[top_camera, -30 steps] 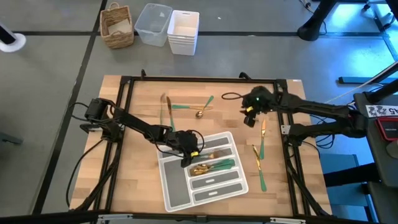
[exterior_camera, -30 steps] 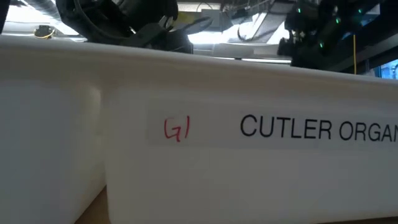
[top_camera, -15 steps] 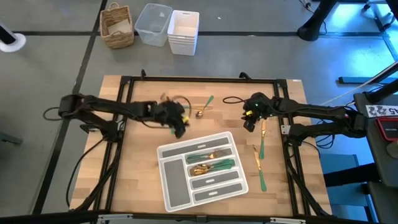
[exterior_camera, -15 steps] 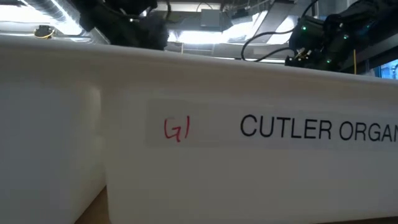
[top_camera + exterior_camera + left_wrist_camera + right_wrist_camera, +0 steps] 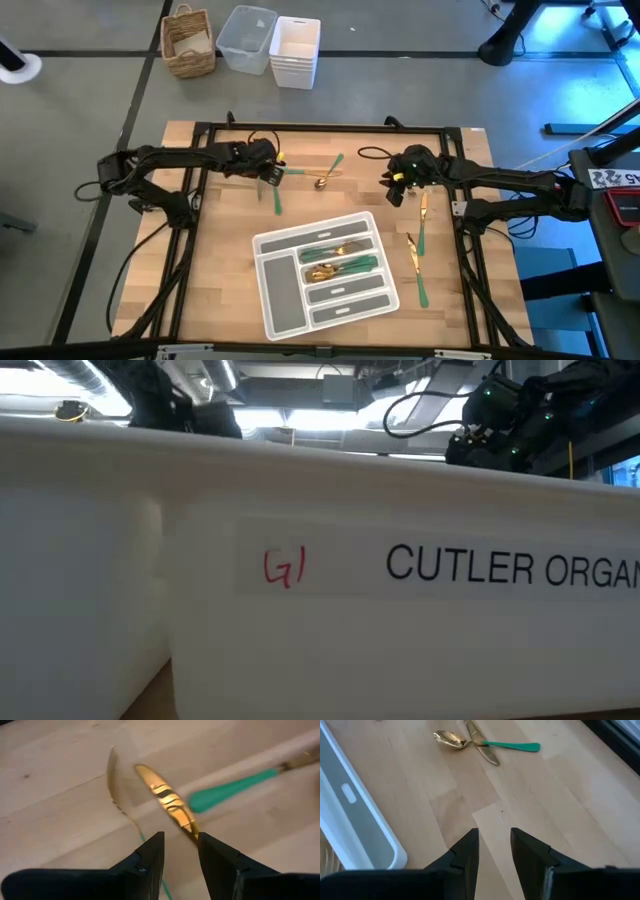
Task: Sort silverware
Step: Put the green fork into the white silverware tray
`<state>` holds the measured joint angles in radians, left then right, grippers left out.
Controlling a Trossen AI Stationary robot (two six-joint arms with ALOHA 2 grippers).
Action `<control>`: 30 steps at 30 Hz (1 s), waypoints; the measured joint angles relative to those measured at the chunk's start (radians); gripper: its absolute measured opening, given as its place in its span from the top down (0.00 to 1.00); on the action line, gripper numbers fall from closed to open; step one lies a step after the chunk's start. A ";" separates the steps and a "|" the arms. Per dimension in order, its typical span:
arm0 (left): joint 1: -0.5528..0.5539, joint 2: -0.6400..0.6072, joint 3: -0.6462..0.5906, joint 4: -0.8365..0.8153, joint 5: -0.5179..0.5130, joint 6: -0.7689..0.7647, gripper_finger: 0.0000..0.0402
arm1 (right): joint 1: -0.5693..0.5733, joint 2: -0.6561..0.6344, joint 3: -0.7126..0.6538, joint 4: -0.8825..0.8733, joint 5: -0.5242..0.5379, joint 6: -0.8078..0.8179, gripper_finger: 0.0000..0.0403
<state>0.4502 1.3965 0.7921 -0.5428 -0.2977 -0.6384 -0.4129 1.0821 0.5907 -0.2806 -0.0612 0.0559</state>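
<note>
The left gripper (image 5: 270, 172) hangs over the far left part of the worktop (image 5: 220, 290), above a knife (image 5: 274, 190) whose green handle points toward the near edge. In the left wrist view its fingers (image 5: 150, 857) stand a little apart with nothing between them; a gold knife blade (image 5: 167, 802) lies just ahead of them on the wood, beside a green handle (image 5: 230, 790).

The right gripper (image 5: 397, 190) is over the far right part of the worktop, its fingers (image 5: 467, 852) also spread and empty above bare wood. Ahead of it in the right wrist view lie a spoon (image 5: 451, 739) with a green handle and a gold blade crossing it.

The silverware is scattered: a spoon (image 5: 322, 181) and green-handled pieces lie far centre between the two arms, two more pieces (image 5: 416, 250) lie along the right side, and several (image 5: 340, 260) already sit in the middle compartments of the grey tray (image 5: 270, 300), which rests tilted near the middle of the worktop

In the low view a white wall lettered "CUTLER ORGAN" (image 5: 510, 565) fills nearly everything
</note>
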 joint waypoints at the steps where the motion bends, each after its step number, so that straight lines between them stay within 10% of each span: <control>1: 0.010 0.011 0.000 0.002 0.000 0.000 0.72 | 0.000 0.000 0.000 -0.001 0.000 0.000 0.71; 30: 0.045 0.243 0.005 0.018 -0.026 -0.018 0.77 | 0.000 0.000 0.000 0.412 -0.003 -0.195 0.71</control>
<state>0.4957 1.6400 0.7970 -0.5253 -0.3233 -0.6559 -0.4129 1.0821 0.5911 0.1318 -0.0643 -0.1390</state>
